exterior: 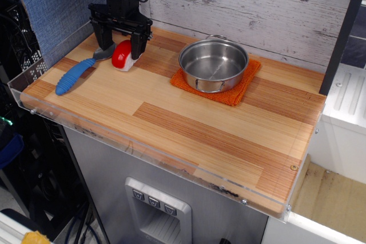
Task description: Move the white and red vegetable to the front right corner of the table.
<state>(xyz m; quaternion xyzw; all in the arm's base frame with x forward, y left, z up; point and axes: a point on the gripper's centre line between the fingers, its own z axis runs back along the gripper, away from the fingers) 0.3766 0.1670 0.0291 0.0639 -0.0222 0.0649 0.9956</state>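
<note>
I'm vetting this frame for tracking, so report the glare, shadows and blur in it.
In the observation.image view, focus is sharp throughout; the steel pan shows bright reflections inside, the acrylic rim a faint sheen, and the red and white vegetable a small gloss highlight. Lighting is soft, with only a faint shadow under the open black claw.

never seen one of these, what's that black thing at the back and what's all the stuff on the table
There is one picture, taken from above and in front of a wooden table. The black thing is a robot arm's gripper, a two-fingered claw pointing down with its fingers apart. It stands over a small red and white toy vegetable, one finger on each side; it has not closed on it and holds nothing. Left of the toy lies a blue-handled spoon. To the right, a steel pan sits on an orange cloth.
</note>
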